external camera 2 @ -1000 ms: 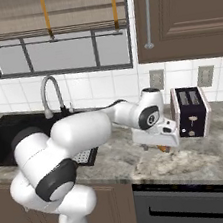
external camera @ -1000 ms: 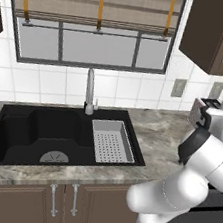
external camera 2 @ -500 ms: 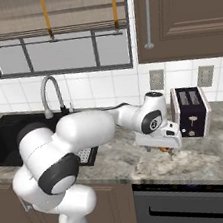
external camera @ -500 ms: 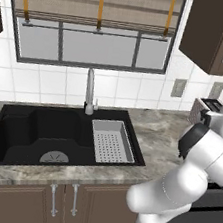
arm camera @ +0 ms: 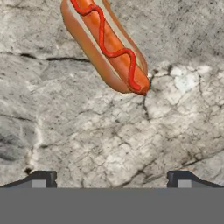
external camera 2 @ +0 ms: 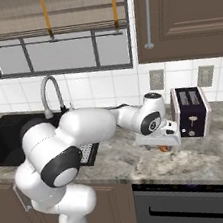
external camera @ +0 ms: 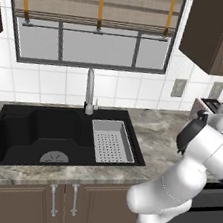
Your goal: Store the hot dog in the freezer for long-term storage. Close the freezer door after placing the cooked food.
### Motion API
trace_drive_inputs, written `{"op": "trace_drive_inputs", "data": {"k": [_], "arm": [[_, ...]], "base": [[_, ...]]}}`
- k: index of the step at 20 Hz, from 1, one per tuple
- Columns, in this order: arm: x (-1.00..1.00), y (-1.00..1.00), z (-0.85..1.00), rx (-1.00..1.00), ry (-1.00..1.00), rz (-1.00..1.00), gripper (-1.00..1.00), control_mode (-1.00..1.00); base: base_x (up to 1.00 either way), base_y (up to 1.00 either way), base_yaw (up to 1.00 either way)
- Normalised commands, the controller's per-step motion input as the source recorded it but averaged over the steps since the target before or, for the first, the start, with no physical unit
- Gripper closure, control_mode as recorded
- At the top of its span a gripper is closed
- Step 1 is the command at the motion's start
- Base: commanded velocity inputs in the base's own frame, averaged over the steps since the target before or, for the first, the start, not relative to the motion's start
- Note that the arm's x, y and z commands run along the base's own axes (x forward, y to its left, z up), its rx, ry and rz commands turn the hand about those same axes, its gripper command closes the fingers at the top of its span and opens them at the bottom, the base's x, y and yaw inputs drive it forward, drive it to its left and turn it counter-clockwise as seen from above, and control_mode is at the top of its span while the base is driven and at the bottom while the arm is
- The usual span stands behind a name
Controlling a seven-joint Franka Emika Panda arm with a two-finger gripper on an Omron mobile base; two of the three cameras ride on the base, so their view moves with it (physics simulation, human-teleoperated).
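Note:
The hot dog [arm camera: 105,43], a red-orange sausage with a ketchup squiggle in a tan bun, lies on the grey stone counter [arm camera: 87,131] at the top of the hand view, running diagonally. My gripper [arm camera: 111,180] points down at the counter just short of it, its jaws open and wide apart with nothing between them. From the right base view, the hand [external camera 2: 158,138] hovers low over the counter beside the toaster, and a bit of the hot dog [external camera 2: 163,149] peeks out beneath it. The freezer and the freezer door are out of view.
A dark toaster [external camera 2: 190,112] stands close to the right of the hand. A black sink [external camera: 44,134] with a faucet [external camera: 89,92] and a grey strainer tray [external camera: 111,141] lies to the left. A dishwasher front [external camera 2: 193,207] sits under the counter.
The hand has sunk a little lower toward the counter and edged toward the toaster. The jaws have stayed open.

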Motion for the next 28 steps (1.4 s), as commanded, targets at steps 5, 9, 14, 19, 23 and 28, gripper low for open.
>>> {"op": "trace_drive_inputs", "data": {"k": [5,9,14,19,23,28], "arm": [[0.3,-0.17,-0.08,0.0,-0.02,0.09,-1.0,-1.0],[0.23,-0.16,-0.13,0.0,0.0,0.09,-1.0,-1.0],[0.14,-0.01,-0.06,0.0,-0.07,0.08,-1.0,-1.0],[0.16,0.0,-0.06,0.0,-0.05,0.08,-1.0,-1.0],[0.07,0.0,-0.08,0.0,0.0,0.06,-1.0,-1.0],[0.18,0.0,-0.21,0.0,0.0,0.0,-1.0,-1.0]], "base": [[0.0,0.0,0.0],[0.0,0.0,0.0],[0.0,0.0,0.0],[0.0,0.0,0.0],[0.0,0.0,0.0],[0.0,0.0,0.0]]}}
